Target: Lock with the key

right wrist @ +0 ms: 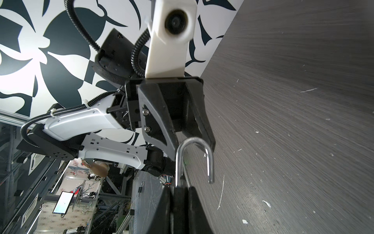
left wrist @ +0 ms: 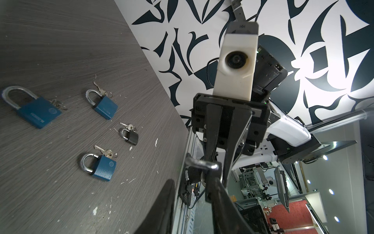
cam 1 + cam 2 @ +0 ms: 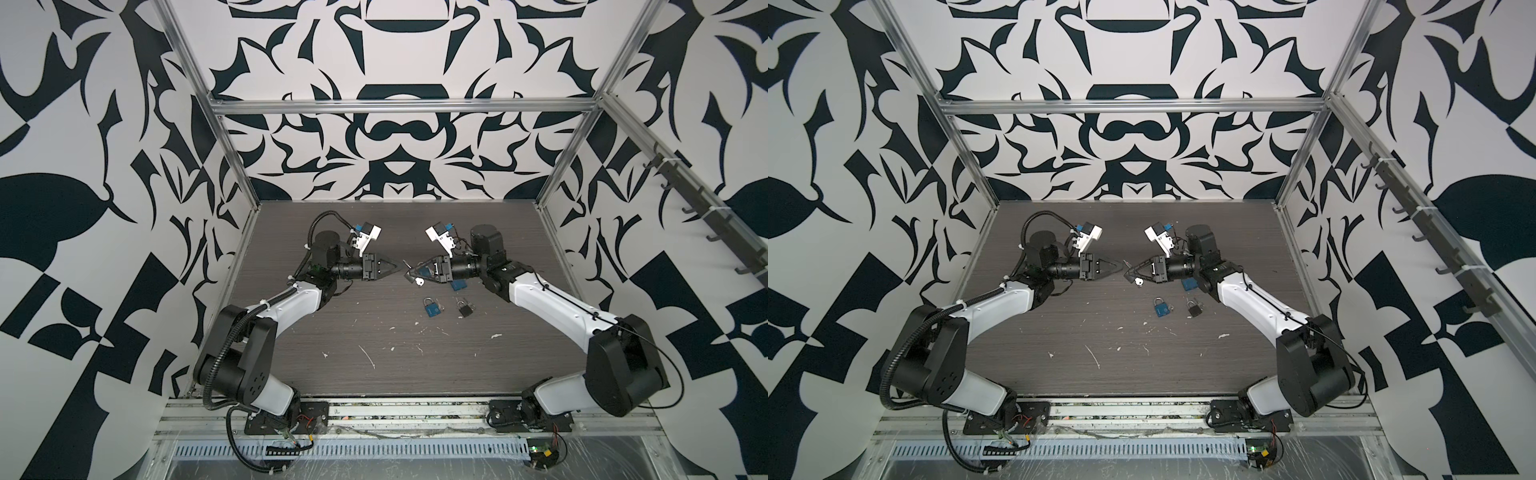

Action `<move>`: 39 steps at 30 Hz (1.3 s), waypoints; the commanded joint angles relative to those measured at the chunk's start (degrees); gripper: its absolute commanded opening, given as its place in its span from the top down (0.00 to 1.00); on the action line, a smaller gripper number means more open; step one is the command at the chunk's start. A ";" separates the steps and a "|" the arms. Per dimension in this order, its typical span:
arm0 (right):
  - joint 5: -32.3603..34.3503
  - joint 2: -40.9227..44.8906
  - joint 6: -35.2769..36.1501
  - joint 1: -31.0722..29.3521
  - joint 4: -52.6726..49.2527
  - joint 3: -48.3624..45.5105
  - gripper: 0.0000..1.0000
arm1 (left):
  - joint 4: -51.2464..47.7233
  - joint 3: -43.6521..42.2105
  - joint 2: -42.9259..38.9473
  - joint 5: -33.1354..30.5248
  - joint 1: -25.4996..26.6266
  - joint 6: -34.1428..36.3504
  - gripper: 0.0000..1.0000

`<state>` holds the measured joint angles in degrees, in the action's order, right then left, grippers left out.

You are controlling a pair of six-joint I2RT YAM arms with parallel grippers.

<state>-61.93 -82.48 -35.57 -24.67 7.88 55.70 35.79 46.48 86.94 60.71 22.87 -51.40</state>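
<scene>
**Shackle hanging open, two arms nose to nose**

Mid-table, a touch toward 12 o'clock, the arms meet head-on, one in from 9 and one from 3. The right gripper point(image 1: 179, 190) has its jaws clamped narrow on the body of a padlock point(image 1: 177, 164), held clear of the table point(image 3: 374, 357). The shackle point(image 1: 210, 170) stands open, its free leg out of the body. The left gripper point(image 1: 191, 150) faces it, jaws part-way apart and straddling the bow; whether a pad touches metal, I cannot tell. A pale dangling piece point(image 3: 419, 282) hangs at 6 o'clock under the lock. I'd guess it's the key, but it's too small to swear to. Spares lie at 5 o'clock: a blue padlock point(image 3: 432, 309) and a black padlock point(image 3: 465, 308).

To my eye the step is seating that shackle. To do it well, swing the free leg square over its hole first. Then press straight along the legs toward the body while the right arm braces hard. Push off-line and the lock could twist in the grip. The key turn comes only once it seats.
</scene>
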 commanded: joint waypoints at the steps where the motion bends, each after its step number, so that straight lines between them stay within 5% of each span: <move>1: -1.24 0.63 -1.57 -0.08 4.76 0.80 1.00 | 2.50 -0.56 -1.13 1.13 0.07 -1.00 0.67; 15: -2.49 0.57 -1.73 -0.29 4.62 -0.15 1.00 | 14.41 -1.53 -0.68 -8.17 -4.25 -9.32 0.65; 39: -2.66 -1.06 -1.10 -1.26 4.09 1.49 1.00 | 4.01 4.78 2.35 -0.73 1.24 -4.15 0.63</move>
<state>-63.05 -84.49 -37.28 -25.74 9.32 55.31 43.55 50.68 90.67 58.02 24.08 -58.33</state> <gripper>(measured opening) 0.135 0.367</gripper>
